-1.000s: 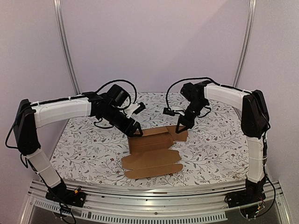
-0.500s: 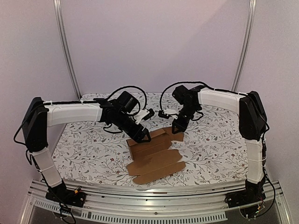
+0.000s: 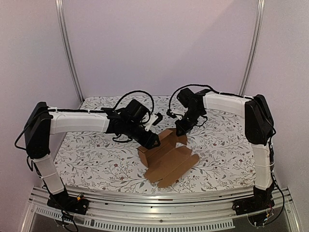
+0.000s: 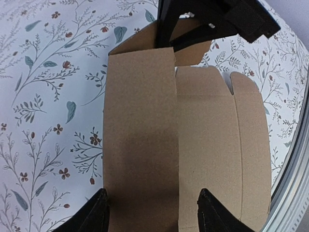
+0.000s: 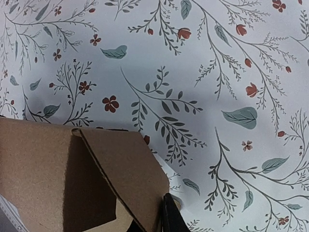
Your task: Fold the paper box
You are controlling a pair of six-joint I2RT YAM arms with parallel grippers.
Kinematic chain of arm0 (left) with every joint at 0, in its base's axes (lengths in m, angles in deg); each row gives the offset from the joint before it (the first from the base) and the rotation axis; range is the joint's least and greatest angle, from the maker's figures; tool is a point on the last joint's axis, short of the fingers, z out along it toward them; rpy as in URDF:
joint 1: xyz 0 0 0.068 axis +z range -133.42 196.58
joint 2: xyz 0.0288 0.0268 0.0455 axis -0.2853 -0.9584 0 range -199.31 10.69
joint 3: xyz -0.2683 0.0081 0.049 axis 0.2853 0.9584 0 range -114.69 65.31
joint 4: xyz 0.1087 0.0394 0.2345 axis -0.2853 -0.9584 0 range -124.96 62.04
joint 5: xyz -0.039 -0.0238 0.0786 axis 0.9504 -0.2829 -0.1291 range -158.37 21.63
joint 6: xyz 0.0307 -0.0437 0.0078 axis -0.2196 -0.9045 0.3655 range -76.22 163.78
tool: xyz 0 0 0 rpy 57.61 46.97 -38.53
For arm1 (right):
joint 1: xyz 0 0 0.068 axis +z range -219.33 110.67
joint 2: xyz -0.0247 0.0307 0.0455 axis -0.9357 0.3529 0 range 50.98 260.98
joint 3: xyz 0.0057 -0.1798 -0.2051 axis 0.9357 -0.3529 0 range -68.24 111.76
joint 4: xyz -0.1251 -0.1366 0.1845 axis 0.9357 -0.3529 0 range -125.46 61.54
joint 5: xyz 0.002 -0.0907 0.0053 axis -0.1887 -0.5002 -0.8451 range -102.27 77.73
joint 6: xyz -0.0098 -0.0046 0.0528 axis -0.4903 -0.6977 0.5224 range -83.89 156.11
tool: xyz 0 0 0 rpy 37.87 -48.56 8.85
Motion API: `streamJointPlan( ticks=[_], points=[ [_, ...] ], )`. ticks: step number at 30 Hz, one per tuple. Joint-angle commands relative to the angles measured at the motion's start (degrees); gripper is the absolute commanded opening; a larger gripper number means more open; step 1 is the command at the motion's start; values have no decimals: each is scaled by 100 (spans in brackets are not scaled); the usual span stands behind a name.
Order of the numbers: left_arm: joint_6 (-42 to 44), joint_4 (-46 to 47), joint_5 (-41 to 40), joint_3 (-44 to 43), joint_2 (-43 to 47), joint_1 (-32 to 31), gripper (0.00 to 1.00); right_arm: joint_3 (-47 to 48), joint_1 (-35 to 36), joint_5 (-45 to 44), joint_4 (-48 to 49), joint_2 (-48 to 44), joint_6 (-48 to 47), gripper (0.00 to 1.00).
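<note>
Floral tabletop, paper box at its middle. Left wrist view alone shows my left gripper spread wide, fingers straddling raised panel. My right gripper closed at far flap; pinch hidden, fingertip cropped.

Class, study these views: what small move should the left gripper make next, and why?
Probably close the left gripper on the raised panel of the paper box. Its fingers stand open either side of that panel, while the right gripper appears shut on the far flap, steadying the sheet.
</note>
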Motion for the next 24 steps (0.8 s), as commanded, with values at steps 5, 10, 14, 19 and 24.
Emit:
streamJointPlan(
  ticks=[5,10,14,19,24],
  points=[
    [-288,119,-281,178,-265,-102,60,-293,-74,713,-182,-387,652,25],
    [-292,144,-304,241,-236,-117,59,-413,-452,1225,-506,-747,208,35],
    [-306,131,-296,242,-190,-168,58,-382,-699,1378,-867,-913,-222,40],
    [-286,55,-448,242,-75,-286,56,-624,-971,1495,-878,-1220,-550,42],
    [31,-207,-1197,128,-29,-569,50,-972,-1198,1484,-719,-1567,-588,42]
  ],
)
